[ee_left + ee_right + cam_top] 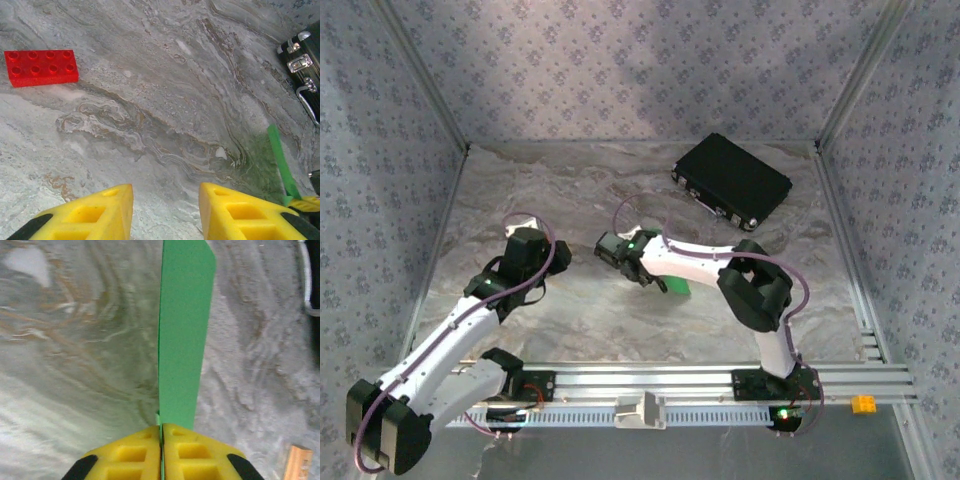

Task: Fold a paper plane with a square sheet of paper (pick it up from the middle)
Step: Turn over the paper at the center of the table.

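On the grey marbled table, the left gripper hovers with its jaws apart, holding nothing. Mid-table, the right gripper is clamped on the green paper, which seems folded. At far right, the black case lies closed.

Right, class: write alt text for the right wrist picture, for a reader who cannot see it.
Two yellow fingers, pressed together, pinch a strip of folded green paper that stretches straight away from the camera over a grey marbled table. A black case peeks in at the upper right edge.
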Controlling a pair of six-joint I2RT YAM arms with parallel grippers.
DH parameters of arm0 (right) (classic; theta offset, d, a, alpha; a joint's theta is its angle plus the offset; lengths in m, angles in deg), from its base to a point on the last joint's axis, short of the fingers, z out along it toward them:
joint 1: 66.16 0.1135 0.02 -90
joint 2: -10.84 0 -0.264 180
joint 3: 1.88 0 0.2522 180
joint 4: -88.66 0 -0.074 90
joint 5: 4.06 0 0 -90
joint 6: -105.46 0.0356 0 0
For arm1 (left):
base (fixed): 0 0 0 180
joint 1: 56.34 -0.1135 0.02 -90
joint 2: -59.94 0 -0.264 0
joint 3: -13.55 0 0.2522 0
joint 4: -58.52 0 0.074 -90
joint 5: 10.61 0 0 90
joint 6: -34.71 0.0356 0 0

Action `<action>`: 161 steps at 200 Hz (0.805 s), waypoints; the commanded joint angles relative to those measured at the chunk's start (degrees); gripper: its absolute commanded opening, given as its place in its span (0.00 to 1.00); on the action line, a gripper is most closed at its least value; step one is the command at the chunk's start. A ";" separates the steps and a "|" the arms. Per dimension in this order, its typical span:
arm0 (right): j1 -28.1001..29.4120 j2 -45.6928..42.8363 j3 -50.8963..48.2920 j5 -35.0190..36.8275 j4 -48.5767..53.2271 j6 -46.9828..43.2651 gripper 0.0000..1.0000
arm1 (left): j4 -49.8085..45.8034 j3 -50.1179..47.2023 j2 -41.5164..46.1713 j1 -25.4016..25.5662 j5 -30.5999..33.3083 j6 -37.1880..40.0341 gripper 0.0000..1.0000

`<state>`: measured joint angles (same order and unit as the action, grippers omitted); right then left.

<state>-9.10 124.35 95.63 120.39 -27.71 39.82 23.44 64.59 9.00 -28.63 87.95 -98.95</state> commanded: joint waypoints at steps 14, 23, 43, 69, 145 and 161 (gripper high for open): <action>-0.65 0.01 2.08 -9.31 -2.32 0.96 0.14 | -1.52 0.25 1.11 -0.46 0.77 -0.77 0.39; -1.52 -0.61 1.63 -12.44 -3.56 1.34 0.15 | -1.66 0.25 1.24 -0.50 0.76 -0.66 0.39; -3.76 -2.57 -0.31 -20.33 -7.61 1.65 0.17 | -1.88 0.38 1.14 -0.59 0.61 -0.72 0.39; -5.90 -5.47 -3.42 -30.42 -13.05 1.92 0.26 | -1.80 0.26 0.93 -0.63 0.41 -0.89 0.39; -20.70 -19.82 -25.51 -52.07 -33.55 8.63 0.33 | 2.49 2.20 -6.06 -0.63 -8.05 0.21 0.39; -24.11 -20.56 -29.44 -55.26 -36.53 9.98 0.30 | 3.40 3.13 -9.27 -0.63 -11.46 0.38 0.39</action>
<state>-29.32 104.81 71.32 73.88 -57.59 45.92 24.12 64.92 3.14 -28.98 82.75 -98.91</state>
